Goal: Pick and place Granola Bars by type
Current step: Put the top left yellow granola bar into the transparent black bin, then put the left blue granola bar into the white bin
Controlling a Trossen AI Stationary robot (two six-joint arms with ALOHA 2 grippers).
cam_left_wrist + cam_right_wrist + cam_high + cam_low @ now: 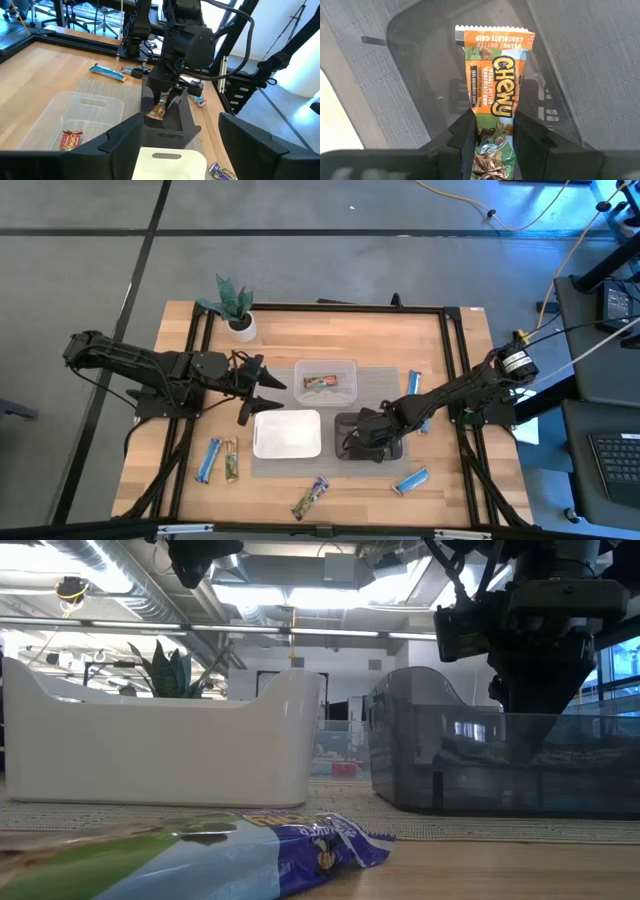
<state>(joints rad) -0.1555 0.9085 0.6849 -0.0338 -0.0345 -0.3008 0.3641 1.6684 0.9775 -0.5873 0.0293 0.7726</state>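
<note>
Even, soft light falls from overhead in the high view, and the tabletop (320,470) reads bright with only faint shadows under the arms. Down at the low view, ceiling lights (300,600) flare white and the windows behind blow out; the nearest wrapper (200,860) is a soft blur, far too close for focus. The left wrist view shows glare on the white tray (170,162). The right wrist view is crisp, with the orange wrapper (495,85) sunlit and reflections across the dark tray (555,80).

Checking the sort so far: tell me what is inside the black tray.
The right pincer reaches into the black tray, holding an orange Chewy bar above its floor. The floor seen in the right wrist view looks bare; the arm covers much of the tray from above.
</note>
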